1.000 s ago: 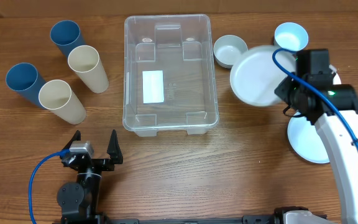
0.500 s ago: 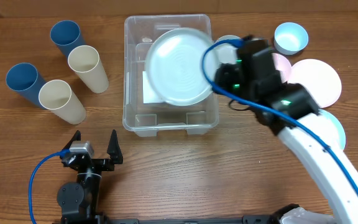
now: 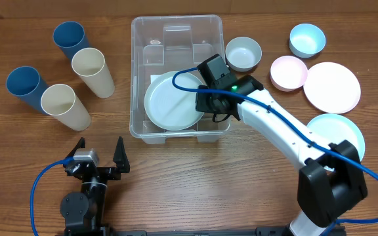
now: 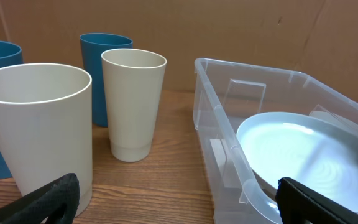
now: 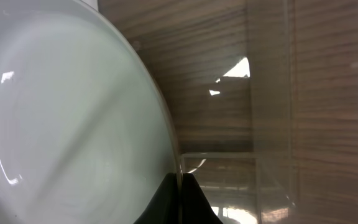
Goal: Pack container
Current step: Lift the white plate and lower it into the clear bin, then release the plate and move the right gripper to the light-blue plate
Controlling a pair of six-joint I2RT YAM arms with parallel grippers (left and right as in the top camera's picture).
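Observation:
The clear plastic container (image 3: pixel 176 29) stands at the table's middle back; it also shows in the left wrist view (image 4: pixel 229 93). My right gripper (image 3: pixel 205 105) is shut on the rim of a pale green plate (image 3: pixel 169 101), holding it low inside the container's near half. In the right wrist view the fingers (image 5: pixel 180 186) pinch the plate's edge (image 5: pixel 73 112), with the container wall (image 5: pixel 272 124) beside it. The plate also shows in the left wrist view (image 4: pixel 297 155). My left gripper (image 3: pixel 100 157) is open and empty near the table's front left.
Two blue cups (image 3: pixel 69 38) (image 3: pixel 23 84) and two cream cups (image 3: pixel 90 69) (image 3: pixel 63 105) stand at the left. At the right are a grey bowl (image 3: pixel 243 52), a blue bowl (image 3: pixel 307 38), a pink bowl (image 3: pixel 287 71), a pink plate (image 3: pixel 332 86) and a pale blue plate (image 3: pixel 338 131).
My right arm has carried the pale green plate from the right side of the table over the container and lowered it into its near half. The left arm has not moved.

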